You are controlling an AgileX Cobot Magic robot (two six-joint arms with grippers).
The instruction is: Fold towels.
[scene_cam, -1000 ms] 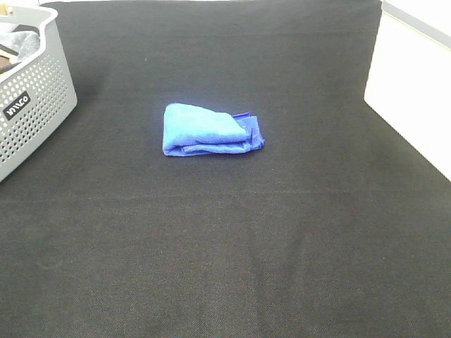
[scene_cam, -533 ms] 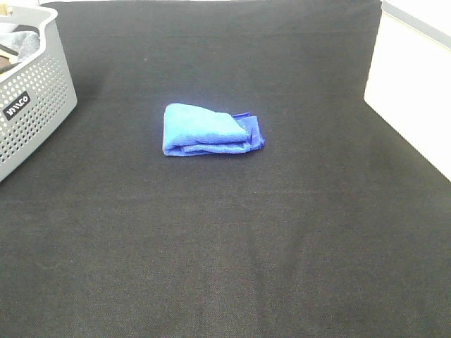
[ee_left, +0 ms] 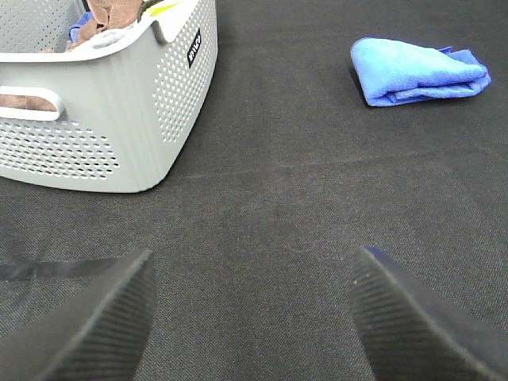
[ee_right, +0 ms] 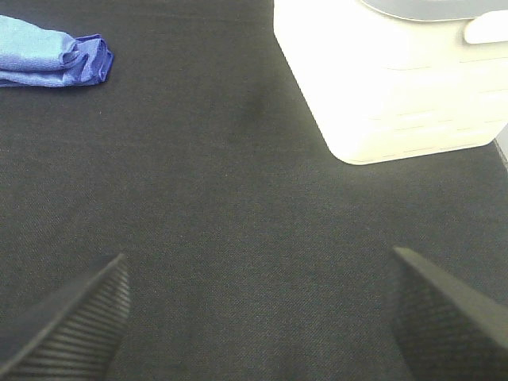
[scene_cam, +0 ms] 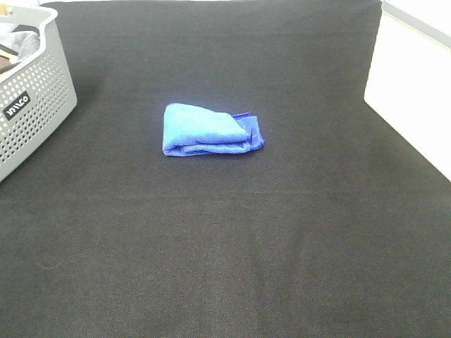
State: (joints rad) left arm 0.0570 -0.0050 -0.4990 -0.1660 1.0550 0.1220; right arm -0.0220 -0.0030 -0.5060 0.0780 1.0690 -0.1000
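- Towel [scene_cam: 211,129]: one bright blue towel lies folded into a compact bundle on the black table cover [scene_cam: 225,253], slightly toward 11 o'clock of the middle of the exterior high view. Its rounded fold faces 9 o'clock; the layered edges and a darker blue hem face 3 o'clock.
- Towel contact: nothing touches the towel. Neither arm appears in the exterior high view.
- Left gripper [ee_left: 252,317]: released. The two ribbed black fingers [ee_left: 87,321] stand wide apart with only the table cover between them. Nothing is grasped.
- Left wrist view: the towel [ee_left: 419,71] lies well apart from the fingers, on the far side of bare cover. The grey perforated basket [ee_left: 119,119] stands near, holding mixed cloth; a strip of dark tape lies on the cover just beside the finger nearest the basket.
- Right gripper [ee_right: 258,317]: released. Both ribbed fingers [ee_right: 75,321] are spread wide over bare cover. Nothing is grasped.
- Right wrist view: one end of the towel [ee_right: 51,55] shows, well apart from the fingers. A white container [ee_right: 397,75] stands on the cover, well apart from the towel.
- Basket in the exterior high view: the basket [scene_cam: 32,105] stands at 10 o'clock of the towel, well apart from it, cut off by the frame edge. A white surface [scene_cam: 412,91] borders the cover at 3 o'clock.
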